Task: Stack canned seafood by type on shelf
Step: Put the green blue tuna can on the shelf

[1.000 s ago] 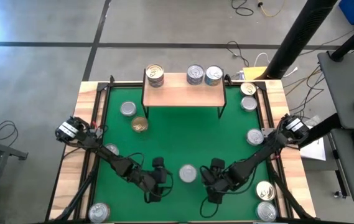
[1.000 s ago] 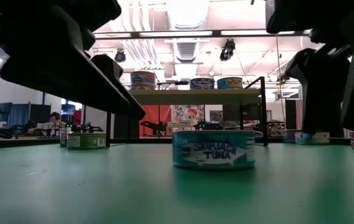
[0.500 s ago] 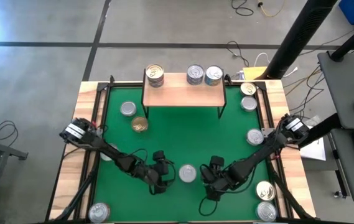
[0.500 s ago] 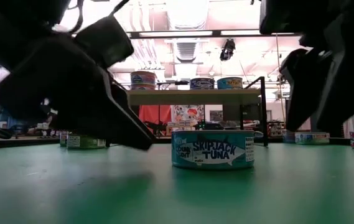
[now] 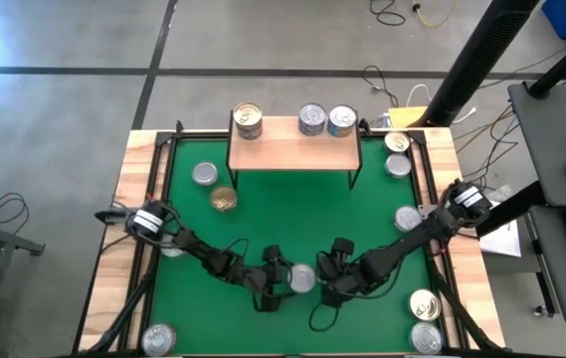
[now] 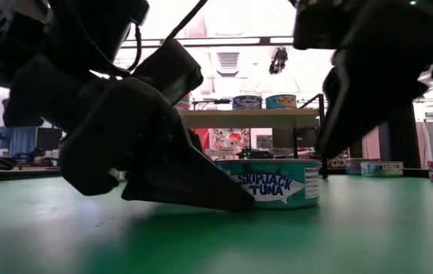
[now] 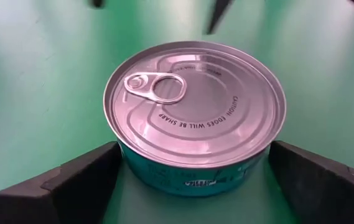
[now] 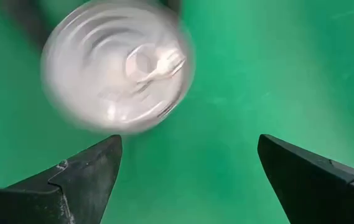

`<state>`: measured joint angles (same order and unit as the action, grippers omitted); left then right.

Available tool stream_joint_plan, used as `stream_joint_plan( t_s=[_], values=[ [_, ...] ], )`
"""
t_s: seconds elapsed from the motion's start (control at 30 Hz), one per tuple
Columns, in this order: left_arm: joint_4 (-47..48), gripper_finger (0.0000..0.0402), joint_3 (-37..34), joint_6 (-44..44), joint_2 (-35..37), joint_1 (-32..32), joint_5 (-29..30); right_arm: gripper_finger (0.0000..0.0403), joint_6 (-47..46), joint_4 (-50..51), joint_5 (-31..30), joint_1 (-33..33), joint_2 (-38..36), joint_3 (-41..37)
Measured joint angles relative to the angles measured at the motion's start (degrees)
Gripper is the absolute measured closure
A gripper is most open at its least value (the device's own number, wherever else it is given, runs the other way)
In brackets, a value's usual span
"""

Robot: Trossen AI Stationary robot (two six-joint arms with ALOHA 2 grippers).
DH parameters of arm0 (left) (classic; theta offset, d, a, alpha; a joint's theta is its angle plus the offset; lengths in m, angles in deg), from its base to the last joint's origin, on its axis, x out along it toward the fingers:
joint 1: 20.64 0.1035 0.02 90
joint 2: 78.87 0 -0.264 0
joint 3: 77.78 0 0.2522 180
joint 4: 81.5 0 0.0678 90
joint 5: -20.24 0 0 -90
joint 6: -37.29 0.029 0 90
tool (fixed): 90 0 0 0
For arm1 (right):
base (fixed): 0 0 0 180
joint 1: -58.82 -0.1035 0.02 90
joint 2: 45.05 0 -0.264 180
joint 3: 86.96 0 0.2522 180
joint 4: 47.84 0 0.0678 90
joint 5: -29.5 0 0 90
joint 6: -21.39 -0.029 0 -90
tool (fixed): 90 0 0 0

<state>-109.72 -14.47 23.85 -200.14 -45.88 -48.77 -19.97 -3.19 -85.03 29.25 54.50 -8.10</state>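
Tin (image 7: 195,115) between open left fingers (image 7: 80,183), seemingly untouched

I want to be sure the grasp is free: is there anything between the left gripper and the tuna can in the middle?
Nothing visible. The left gripper is open, its fingers flanking the tuna can on the green mat.

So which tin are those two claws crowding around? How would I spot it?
Start at the green table, near its front edge. A lone tuna tin sits between the left gripper and right gripper. It alone reads SKIPJACK TUNA on teal sides, with open fingers either side.
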Motion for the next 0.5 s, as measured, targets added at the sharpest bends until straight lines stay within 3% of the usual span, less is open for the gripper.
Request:
stream_joint_plan(
  t_s=[0.4,0.5],
  values=[
    [-9.73,0.0002,0.29,1.37,-3.69,0.06,-1.92,0.0035,9.03,-6.98,-0.92,4.18,0.00,-0.85],
    [-10.37,0.0002,0.29,1.41,-4.26,0.04,-1.90,0.0035,7.75,-5.45,3.73,4.03,-0.68,-0.89]
  ],
)
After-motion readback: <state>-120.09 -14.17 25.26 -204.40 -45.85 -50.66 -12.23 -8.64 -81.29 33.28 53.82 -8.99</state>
